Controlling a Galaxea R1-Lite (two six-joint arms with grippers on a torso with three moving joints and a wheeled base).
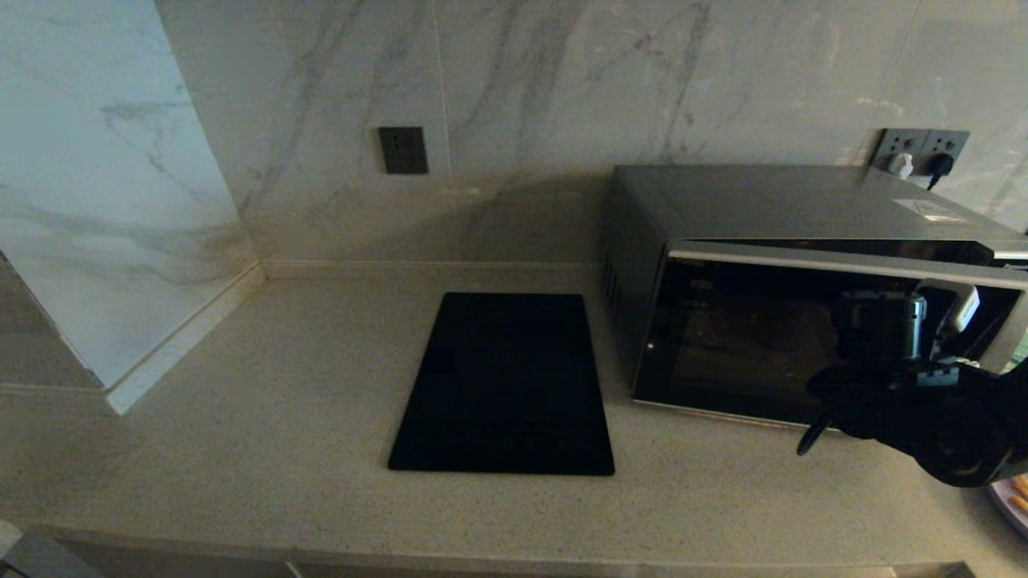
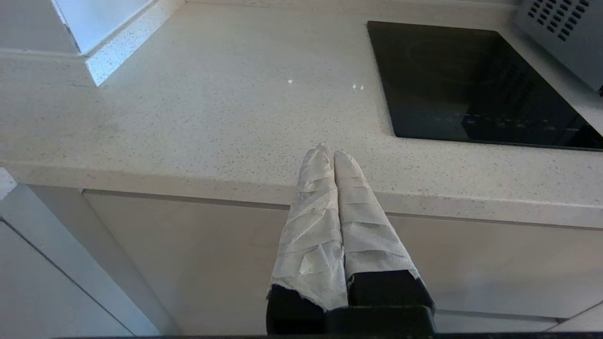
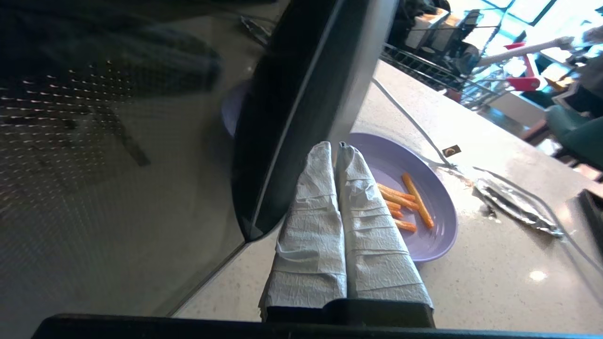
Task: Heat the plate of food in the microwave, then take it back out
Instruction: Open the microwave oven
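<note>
The right arm reaches in from the lower right of the head view, its dark forearm bent across the front of the microwave [image 1: 803,265], which stands at the right end of the counter [image 1: 241,417]. The right tool [image 3: 333,148] has its two white-wrapped fingers [image 3: 311,226] pressed together with nothing between them, their tips close beside the silver-trimmed edge of the black glass door [image 3: 292,117]; whether they touch it cannot be told. In the head view the door's top edge stands slightly away from the oven body.

The plate [image 3: 424,188], pale lilac, sits on the counter just beyond the door's edge, outside the oven, with several thin orange sticks [image 3: 405,202] lying on it. Only a sliver of its rim [image 1: 1013,498] shows at the lower right corner of the head view, under the arm.

The left tool [image 2: 333,153] is held nearly level before the counter's front edge, in front of a pale cabinet face [image 2: 188,254], its wrapped fingers [image 2: 311,226] also shut flat against each other and gripping nothing.

A flat black cooktop [image 1: 506,385] lies in the counter to the left of the microwave. A crumpled strip of foil [image 3: 516,205] and a thin cable [image 3: 410,122] lie on the counter near the plate.
</note>
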